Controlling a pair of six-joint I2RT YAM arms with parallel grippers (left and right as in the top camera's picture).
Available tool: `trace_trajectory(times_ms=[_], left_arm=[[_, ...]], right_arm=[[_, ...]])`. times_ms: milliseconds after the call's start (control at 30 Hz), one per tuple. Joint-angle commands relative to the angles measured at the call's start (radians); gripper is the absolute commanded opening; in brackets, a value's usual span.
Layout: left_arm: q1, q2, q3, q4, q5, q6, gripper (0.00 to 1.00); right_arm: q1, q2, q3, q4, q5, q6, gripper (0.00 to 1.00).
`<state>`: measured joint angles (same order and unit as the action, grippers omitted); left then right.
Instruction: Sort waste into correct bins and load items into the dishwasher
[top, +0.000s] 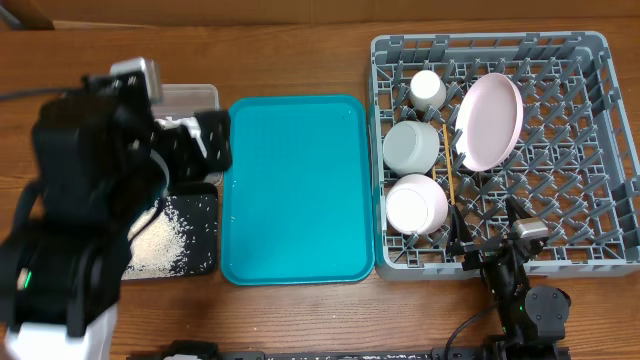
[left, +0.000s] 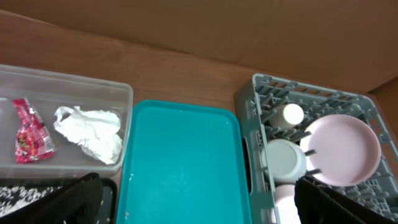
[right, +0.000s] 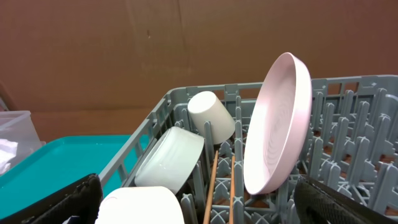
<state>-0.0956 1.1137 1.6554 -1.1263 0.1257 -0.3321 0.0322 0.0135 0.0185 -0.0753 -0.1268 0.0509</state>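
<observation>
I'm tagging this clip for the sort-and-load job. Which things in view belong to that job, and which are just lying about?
Job: red wrapper, napkin, rice grains, clear tub, black tray, pink plate, cup, far bowl, near bowl, chopsticks, dish rack, teal tray.
Lying about: nothing.

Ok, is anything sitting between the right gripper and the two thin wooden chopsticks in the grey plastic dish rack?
Nothing visible lies across them. The chopsticks run straight ahead of the open right gripper, but the lane is tight: two round whitish-grey bowls crowd their left and the round pale pink plate stands close on their right.
</observation>
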Motion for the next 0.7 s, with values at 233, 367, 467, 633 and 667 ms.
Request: trace_trajectory(times_ms=[233,367,467,633,667], left_arm=[[-0.004,-0.221,-0.060,-0.180,-0.011,0.022,1.00],[-0.004,-0.331,-0.230,-0.170,-0.010,0.019,1.00],[-0.004,-0.428,-0.390,-0.079,-0.010,-0.004,1.00],[-0.004,-0.584,-0.633,0.190,-0.010,-0.024,1.00],[-0.004,-0.610,-0.673,0.240,-0.010,-0.024,1.00]], right_arm=[[-0.006,-0.011,-0.011,0.005,-0.002,-0.006,1.00],[-0.006,-0.011,-0.011,0.005,-0.002,-0.006,1.00],[-0.006,-0.011,-0.011,0.005,-0.002,-0.006,1.00],[-0.006,-0.011,-0.011,0.005,-0.002,-0.006,1.00],[-0.006,-0.011,-0.011,0.005,-0.002,-0.006,1.00]])
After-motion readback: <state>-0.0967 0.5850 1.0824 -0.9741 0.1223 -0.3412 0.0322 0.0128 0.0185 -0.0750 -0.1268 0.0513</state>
